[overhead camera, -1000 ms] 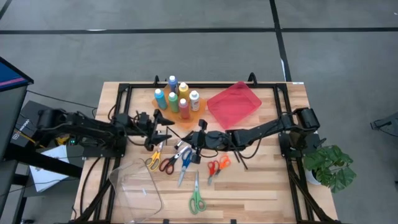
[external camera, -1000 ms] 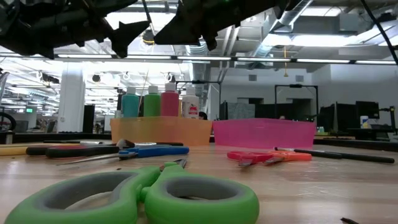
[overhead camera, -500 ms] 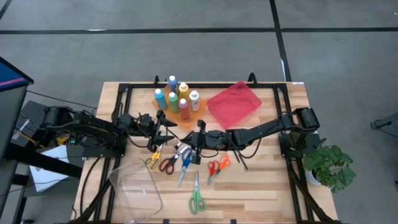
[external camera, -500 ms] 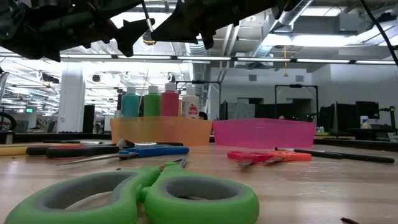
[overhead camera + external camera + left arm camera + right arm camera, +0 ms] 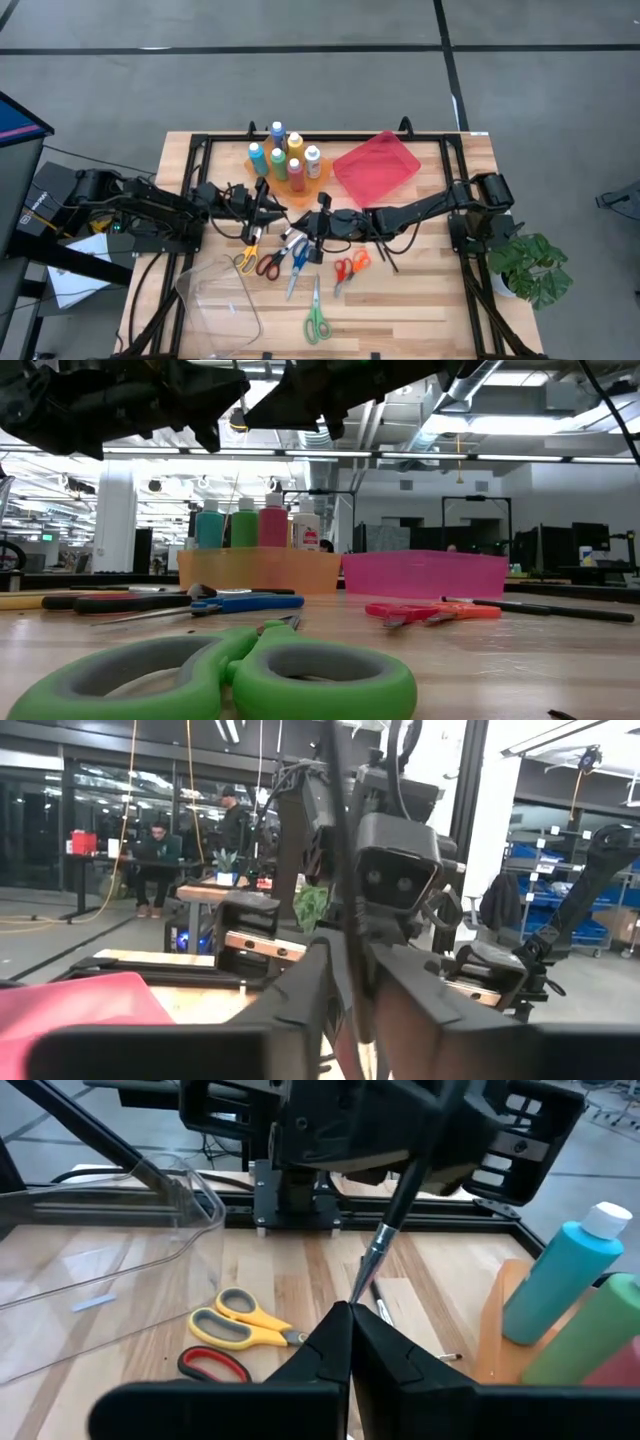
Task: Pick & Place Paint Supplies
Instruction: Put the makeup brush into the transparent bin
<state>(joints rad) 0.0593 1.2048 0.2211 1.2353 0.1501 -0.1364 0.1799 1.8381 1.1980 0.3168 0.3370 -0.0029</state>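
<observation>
A thin brush [image 5: 385, 1230] with a dark handle and a metal ferrule hangs in the air between my two grippers over the middle of the table. My left gripper [image 5: 268, 203] has reached in from the left and is shut on it. My right gripper [image 5: 303, 222] comes from the right and is shut on its other end. Paint bottles [image 5: 283, 155] stand in an orange tray [image 5: 300, 186] at the back. Several scissors lie on the wood, among them yellow [image 5: 246, 256], blue [image 5: 298, 262], orange [image 5: 352, 266] and green [image 5: 317, 322] ones. My left gripper pinches the brush's dark handle [image 5: 347, 982] between its two fingers, which lie across it and come roughly level from the table's left. The brush is clear of the table. My right gripper pinches the narrow metal end [image 5: 362, 1285] of the brush at its fingertips, coming from the table's right. The brush runs on from the fingertips, slanting up toward the left gripper.
A red tray [image 5: 376, 168] sits at the back right and a clear plastic tray [image 5: 222, 296] at the front left. A loose dark brush [image 5: 386, 256] lies right of the orange scissors. A potted plant [image 5: 532, 268] stands at the table's right edge.
My left gripper has moved toward the table's right, up to the right gripper, and its wide-open fingers have shut on the brush handle. The right gripper and the brush have kept still.
</observation>
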